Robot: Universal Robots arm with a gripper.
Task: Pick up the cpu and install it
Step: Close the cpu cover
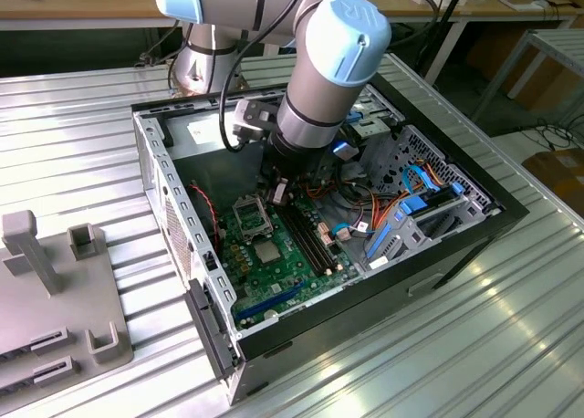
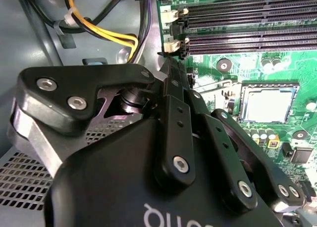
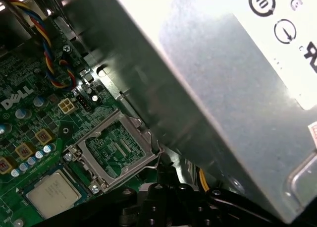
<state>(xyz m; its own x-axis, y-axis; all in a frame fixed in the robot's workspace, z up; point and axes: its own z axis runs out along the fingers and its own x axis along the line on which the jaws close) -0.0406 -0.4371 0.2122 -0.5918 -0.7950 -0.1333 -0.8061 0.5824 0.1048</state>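
The cpu is a small silver-grey square lying flat on the green motherboard inside the open computer case. It shows in both wrist views. Right beside it sits the hollow silver socket frame. My gripper hangs low over the board by the far end of the socket frame, a short way from the cpu. Its fingers taper together to one tip and look shut, with nothing seen between them.
The grey power supply box stands close beside the gripper. Long black memory slots run next to the socket. Loose cables and a drive cage with blue parts crowd the case. A grey fixture stands on the table at the exterior view's left.
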